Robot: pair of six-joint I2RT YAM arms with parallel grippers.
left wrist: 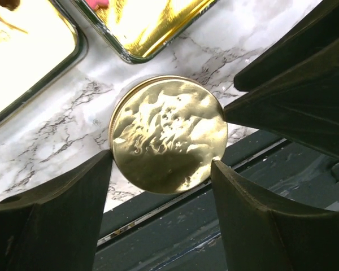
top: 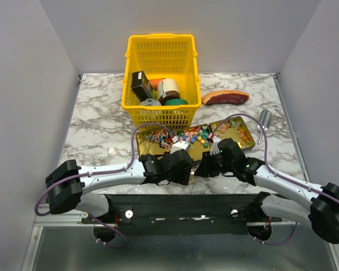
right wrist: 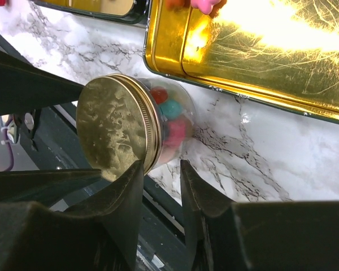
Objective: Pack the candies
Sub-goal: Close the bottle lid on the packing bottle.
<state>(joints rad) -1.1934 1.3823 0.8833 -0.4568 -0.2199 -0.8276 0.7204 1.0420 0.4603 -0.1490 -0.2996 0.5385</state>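
Gold-lidded jar [right wrist: 130, 130] holds candies [right wrist: 172, 110]; tray [top: 237, 133] holds more.

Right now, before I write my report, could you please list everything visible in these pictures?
Table: one, white marble pattern.
Basket: one, yellow, back centre.
Grocery packages: several, dark, white, green, inside basket.
Fake meat slab: one, reddish, right of basket.
Trays: three, gold, side by side before basket.
Candies: many, mixed colours, in trays.
Scoop: one, metal, right of trays.
Jar: one, clear with gold lid, candies inside, near front edge.
Left gripper: one, black, fingers against lid's edges.
Right gripper: one, black, beside jar.
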